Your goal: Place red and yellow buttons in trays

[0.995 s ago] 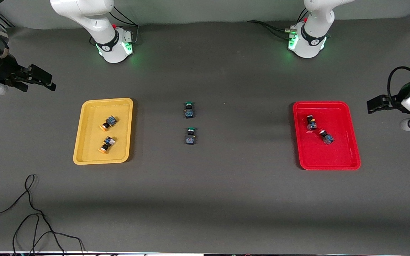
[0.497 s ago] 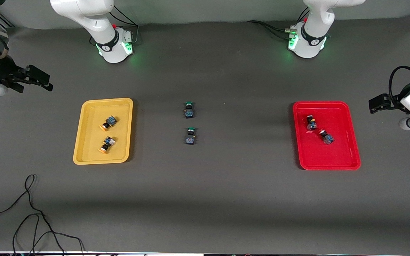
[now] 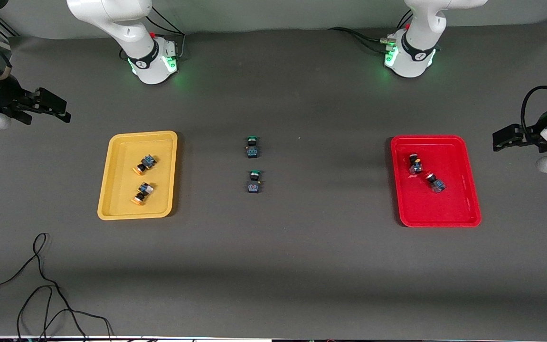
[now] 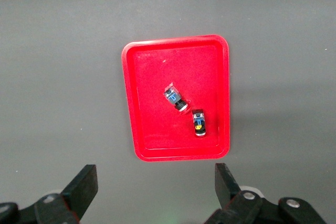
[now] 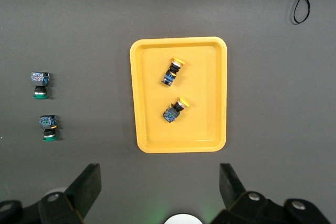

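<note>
Two yellow buttons (image 3: 145,164) (image 3: 141,193) lie on their sides in the yellow tray (image 3: 112,199), also seen in the right wrist view as buttons (image 5: 173,72) (image 5: 175,110) in the tray (image 5: 149,77). Two red buttons (image 3: 415,163) (image 3: 435,182) lie in the red tray (image 3: 444,211); the left wrist view shows them too (image 4: 176,99) (image 4: 198,123) in the tray (image 4: 147,77). My right gripper (image 3: 62,108) (image 5: 160,177) hangs open and empty over bare table toward the right arm's end. My left gripper (image 3: 499,140) (image 4: 155,177) hangs open and empty toward the left arm's end.
Two green-capped buttons (image 3: 252,147) (image 3: 254,182) lie on the dark mat midway between the trays, also in the right wrist view (image 5: 40,84) (image 5: 48,127). A loose black cable (image 3: 41,285) curls on the mat near the front camera, at the right arm's end.
Both arms have stayed almost still. Buttons and trays have not moved.
</note>
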Controlling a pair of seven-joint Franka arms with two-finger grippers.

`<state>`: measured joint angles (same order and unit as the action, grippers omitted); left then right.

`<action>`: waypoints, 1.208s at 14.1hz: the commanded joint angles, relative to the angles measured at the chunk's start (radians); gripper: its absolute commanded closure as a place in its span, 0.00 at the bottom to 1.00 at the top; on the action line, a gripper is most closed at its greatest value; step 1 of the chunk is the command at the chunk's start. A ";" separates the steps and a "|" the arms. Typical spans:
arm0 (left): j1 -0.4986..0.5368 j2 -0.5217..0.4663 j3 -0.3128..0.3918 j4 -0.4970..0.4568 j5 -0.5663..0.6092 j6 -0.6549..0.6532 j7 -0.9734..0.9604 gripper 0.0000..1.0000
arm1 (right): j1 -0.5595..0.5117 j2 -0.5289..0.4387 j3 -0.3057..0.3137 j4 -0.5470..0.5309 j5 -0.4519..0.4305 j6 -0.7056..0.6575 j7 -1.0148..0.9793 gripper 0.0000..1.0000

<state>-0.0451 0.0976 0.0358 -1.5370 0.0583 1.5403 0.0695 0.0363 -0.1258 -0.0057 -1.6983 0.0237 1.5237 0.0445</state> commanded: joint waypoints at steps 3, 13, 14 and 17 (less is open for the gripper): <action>-0.010 -0.018 0.010 0.043 -0.002 -0.059 0.035 0.01 | -0.001 0.022 -0.002 0.035 -0.010 -0.020 -0.028 0.00; -0.012 -0.084 0.009 -0.025 -0.002 -0.046 0.033 0.01 | -0.003 0.022 -0.002 0.039 -0.008 -0.013 -0.026 0.00; -0.012 -0.084 0.009 -0.025 -0.002 -0.046 0.033 0.01 | -0.003 0.022 -0.003 0.039 -0.008 -0.013 -0.026 0.00; -0.013 -0.082 0.007 -0.025 -0.002 -0.048 0.033 0.00 | -0.003 0.022 -0.003 0.039 -0.007 -0.013 -0.026 0.00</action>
<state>-0.0455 0.0425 0.0355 -1.5371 0.0583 1.4985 0.0883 0.0356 -0.1185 -0.0060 -1.6874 0.0236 1.5241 0.0438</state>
